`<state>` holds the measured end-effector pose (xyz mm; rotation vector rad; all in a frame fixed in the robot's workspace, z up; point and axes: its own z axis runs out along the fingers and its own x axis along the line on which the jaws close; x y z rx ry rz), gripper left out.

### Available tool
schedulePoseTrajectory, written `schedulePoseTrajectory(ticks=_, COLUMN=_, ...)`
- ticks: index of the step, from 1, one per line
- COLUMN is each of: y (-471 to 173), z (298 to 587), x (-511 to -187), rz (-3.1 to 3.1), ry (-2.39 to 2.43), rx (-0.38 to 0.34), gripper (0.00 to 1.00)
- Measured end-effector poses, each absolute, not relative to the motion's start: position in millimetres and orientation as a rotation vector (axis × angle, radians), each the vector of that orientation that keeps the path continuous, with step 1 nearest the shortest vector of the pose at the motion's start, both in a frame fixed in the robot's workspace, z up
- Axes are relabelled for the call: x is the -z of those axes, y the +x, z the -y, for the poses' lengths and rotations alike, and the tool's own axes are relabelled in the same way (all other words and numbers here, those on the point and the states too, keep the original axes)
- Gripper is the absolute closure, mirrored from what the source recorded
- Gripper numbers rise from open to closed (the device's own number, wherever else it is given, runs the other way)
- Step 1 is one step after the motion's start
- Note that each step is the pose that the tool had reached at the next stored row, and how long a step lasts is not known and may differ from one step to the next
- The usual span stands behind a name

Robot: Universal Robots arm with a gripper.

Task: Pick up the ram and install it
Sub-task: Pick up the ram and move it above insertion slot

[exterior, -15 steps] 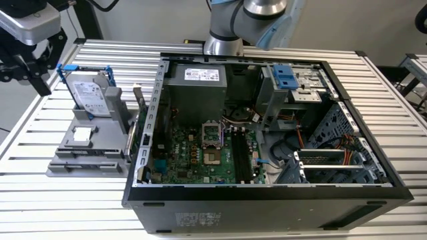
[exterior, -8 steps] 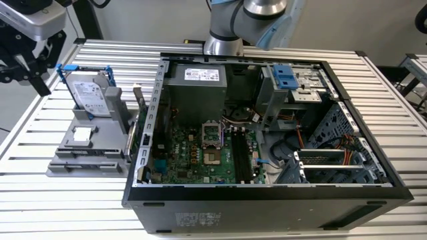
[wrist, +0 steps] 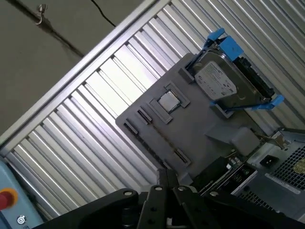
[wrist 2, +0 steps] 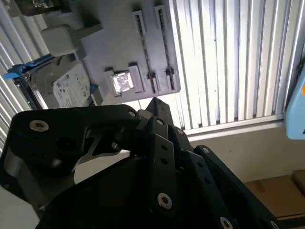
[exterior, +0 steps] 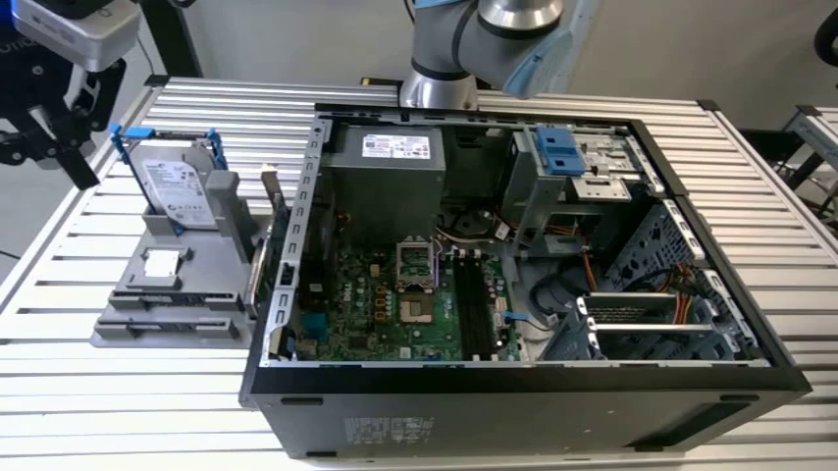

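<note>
The ram (exterior: 266, 235) is a thin dark stick lying lengthwise in the long slotted supports on the grey holder (exterior: 171, 294), at its near end in the exterior view. In the first wrist view the ram (wrist: 224, 168) shows on the holder (wrist: 190, 129), left of the case. My gripper (exterior: 85, 177) hangs at the exterior view's left, above the table and left of the holder, apart from the ram. Its black fingers meet at a tip in both wrist views (wrist: 166, 175) (wrist 2: 155, 102), shut with nothing between them.
A silver hard drive in a blue frame (exterior: 177, 186) stands upright on the holder, and a small square chip (exterior: 160, 263) lies flat on it. Inside the case, long black slots (exterior: 474, 304) run along the motherboard. The slatted metal table (exterior: 78, 392) surrounds everything.
</note>
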<state>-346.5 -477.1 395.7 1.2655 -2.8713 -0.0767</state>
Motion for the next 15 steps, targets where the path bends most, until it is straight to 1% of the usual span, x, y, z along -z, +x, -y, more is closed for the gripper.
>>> schedulePoseTrajectory(ticks=15, y=-346.6, z=477.1, x=-395.7, rz=2.667, ry=1.642, rx=0.073, gripper=1.00)
